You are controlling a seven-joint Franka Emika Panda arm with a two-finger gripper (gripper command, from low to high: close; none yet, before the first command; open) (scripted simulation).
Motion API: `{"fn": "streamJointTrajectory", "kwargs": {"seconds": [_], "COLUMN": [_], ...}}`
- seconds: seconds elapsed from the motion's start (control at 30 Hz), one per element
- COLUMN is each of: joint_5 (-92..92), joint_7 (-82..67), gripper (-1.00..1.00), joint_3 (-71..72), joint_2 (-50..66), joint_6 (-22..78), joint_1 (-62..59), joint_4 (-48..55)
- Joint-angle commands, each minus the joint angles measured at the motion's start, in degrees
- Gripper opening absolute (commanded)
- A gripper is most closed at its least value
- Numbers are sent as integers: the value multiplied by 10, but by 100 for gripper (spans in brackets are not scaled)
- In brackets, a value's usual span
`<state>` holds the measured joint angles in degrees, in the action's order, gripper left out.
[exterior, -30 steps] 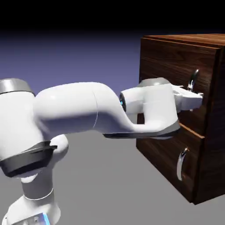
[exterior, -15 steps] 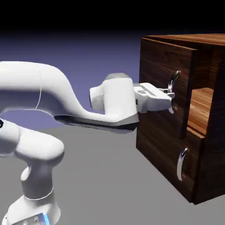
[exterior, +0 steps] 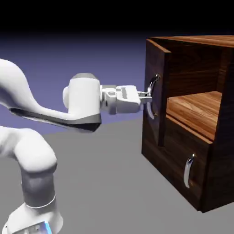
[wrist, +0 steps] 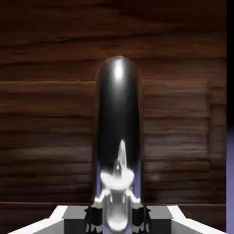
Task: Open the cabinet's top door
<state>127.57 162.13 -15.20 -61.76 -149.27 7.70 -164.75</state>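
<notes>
The dark walnut cabinet (exterior: 219,68) stands at the exterior view's right. Its top door (exterior: 157,87) is swung wide out to the left and shows almost edge-on, baring the lighter wood shelf (exterior: 201,107) inside. My gripper (exterior: 147,97) is shut on the door's curved chrome handle (exterior: 153,84). In the hand view the handle (wrist: 118,137) rises large and dark between my fingertips (wrist: 93,218), with the door's wood grain (wrist: 45,114) filling the picture behind it.
The lower panel (exterior: 176,169) is closed, its chrome handle (exterior: 188,170) below the open compartment. My white arm (exterior: 45,114) stretches from the lower left across the grey table (exterior: 109,183) toward the cabinet.
The hand has pulled back to the left with the handle, and the top door has swung from nearly closed to wide open, baring the shelf. The arm has folded back with it.
</notes>
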Motion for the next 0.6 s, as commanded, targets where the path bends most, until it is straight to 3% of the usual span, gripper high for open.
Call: {"fn": "streamJointTrajectory", "kwargs": {"seconds": [0.0, 0.27, 0.57], "joint_5": [-26, -225, -450], "joint_7": [-12, -113, -210], "gripper": [-100, -100, -100], "joint_3": [16, 130, 269], "joint_2": [-13, -112, -197], "joint_6": [5, 49, 161], "joint_1": [-8, -37, 11], "joint_4": [-10, -73, -111]}}
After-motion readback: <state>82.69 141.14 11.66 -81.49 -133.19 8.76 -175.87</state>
